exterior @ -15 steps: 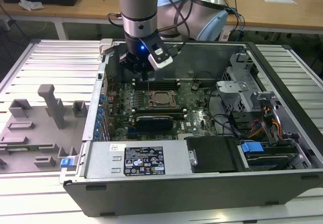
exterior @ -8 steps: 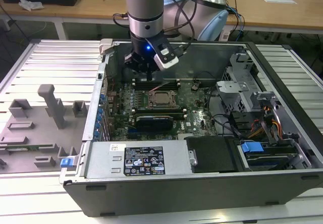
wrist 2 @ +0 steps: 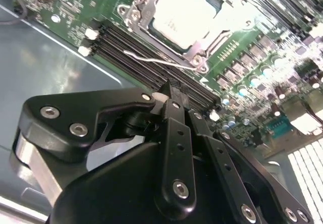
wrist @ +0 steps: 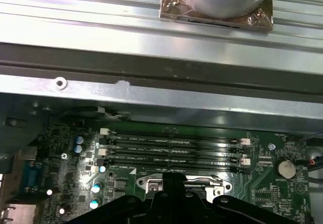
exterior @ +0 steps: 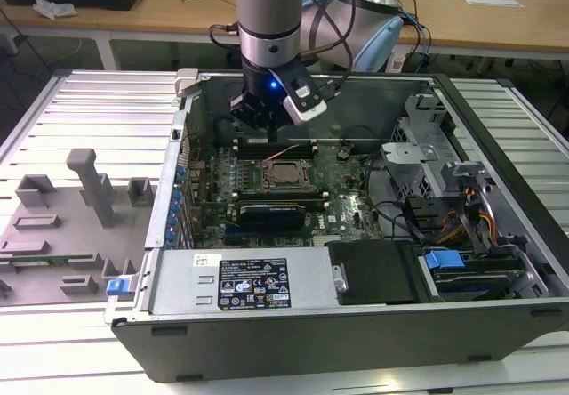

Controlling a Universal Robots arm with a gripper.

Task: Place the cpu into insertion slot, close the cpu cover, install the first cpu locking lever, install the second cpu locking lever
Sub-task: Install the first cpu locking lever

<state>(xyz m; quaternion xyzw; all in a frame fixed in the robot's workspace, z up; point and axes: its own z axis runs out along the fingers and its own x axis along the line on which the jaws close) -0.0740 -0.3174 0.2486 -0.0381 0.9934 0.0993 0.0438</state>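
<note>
Closest to us in the second wrist view, the black gripper has its fingers pressed together, and its tip hangs over the memory slots just beside the socket. Past it we see the cpu seated in the socket, its pale top showing through the cpu cover that lies around it. A thin wire lever runs between socket and slots. In the exterior view we find the board inside the open computer case.

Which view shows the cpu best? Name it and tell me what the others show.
The second wrist view: the cpu sits close and unobstructed, its pale top plain. In the exterior view the cpu is small and distant. In the first wrist view the gripper covers most of the socket.
</note>
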